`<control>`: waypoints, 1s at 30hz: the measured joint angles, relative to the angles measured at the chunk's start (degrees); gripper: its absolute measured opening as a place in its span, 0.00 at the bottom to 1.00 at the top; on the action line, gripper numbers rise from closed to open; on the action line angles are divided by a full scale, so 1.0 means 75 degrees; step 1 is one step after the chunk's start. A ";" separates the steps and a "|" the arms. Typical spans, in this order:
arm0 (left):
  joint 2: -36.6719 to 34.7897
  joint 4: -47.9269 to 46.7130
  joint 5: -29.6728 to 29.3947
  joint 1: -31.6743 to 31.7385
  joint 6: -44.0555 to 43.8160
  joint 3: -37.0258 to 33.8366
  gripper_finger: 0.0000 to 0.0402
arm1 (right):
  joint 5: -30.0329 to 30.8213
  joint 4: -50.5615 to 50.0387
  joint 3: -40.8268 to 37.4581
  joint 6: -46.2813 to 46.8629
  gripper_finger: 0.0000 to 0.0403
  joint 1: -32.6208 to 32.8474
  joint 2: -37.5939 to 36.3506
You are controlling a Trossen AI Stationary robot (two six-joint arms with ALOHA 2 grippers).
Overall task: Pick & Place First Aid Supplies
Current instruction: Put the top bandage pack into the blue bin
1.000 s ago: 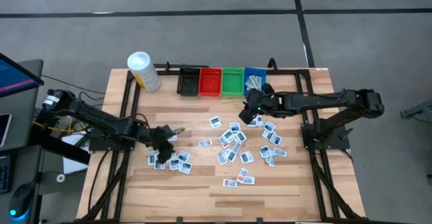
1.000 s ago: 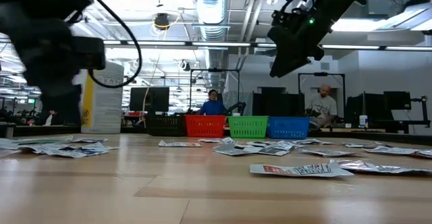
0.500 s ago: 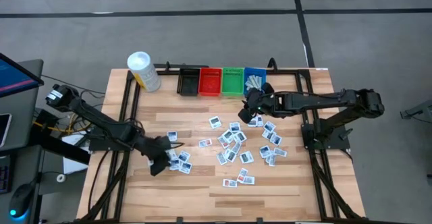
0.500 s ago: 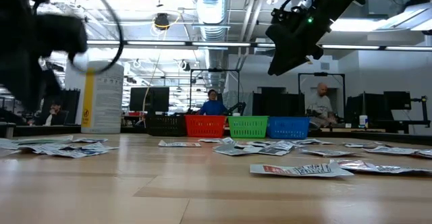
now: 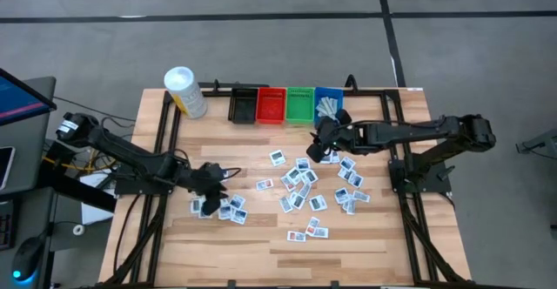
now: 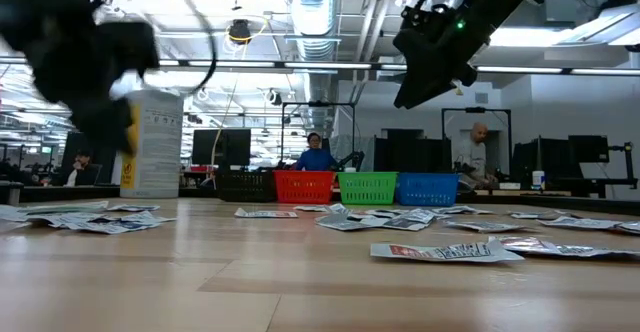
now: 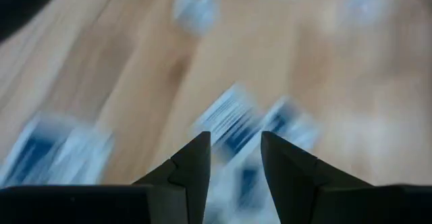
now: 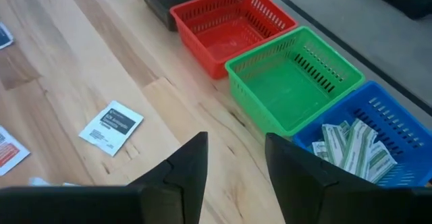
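Two arms over a table of scattered packets.
L gripper (image 5: 213, 178), released and empty, above the L cluster of ~8 packets (image 5: 228, 209); ~25 more lie mid-table; 4 bins at back, blue bin (image 8: 368, 140) holding several strips; R gripper (image 5: 320, 144), released and empty, just before it.

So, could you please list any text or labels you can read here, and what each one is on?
None can be read.
Packets: dark and blue print, too small.
Packet near the red bin: white lines on a dark block, illegible.
Bottle: label text, too small.
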 joint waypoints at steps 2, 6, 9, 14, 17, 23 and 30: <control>0.0001 -0.0806 0.0099 0.0000 -0.0269 0.0098 0.33 | -0.0001 -0.0001 0.0001 0.0001 0.35 0.0056 0.0000; 0.0001 -0.1367 0.0171 -0.0123 -0.0365 0.0206 0.33 | -0.0001 -0.0002 0.0000 0.0001 0.35 0.0140 0.0000; 0.0001 -0.1608 -0.0082 -0.0129 -0.0309 0.0206 0.33 | -0.0002 -0.0001 0.0000 0.0001 0.35 0.0145 0.0000; 0.0071 -0.2080 -0.0836 -0.0128 -0.0315 0.0202 0.33 | -0.0002 -0.0001 0.0000 0.0001 0.35 0.0139 0.0000; 0.0226 -0.1660 -0.1121 -0.0117 -0.0316 0.0043 0.33 | -0.0003 0.0002 0.0000 -0.0009 0.34 0.0122 0.0000; 0.0829 -0.1201 -0.1093 -0.0079 -0.0391 -0.0233 0.33 | -0.0002 0.0002 0.0000 -0.0010 0.35 0.0122 0.0000; 0.1272 -0.0955 -0.1183 -0.0082 -0.0408 -0.0240 0.33 | -0.0003 0.0002 0.0000 -0.0007 0.35 0.0136 0.0000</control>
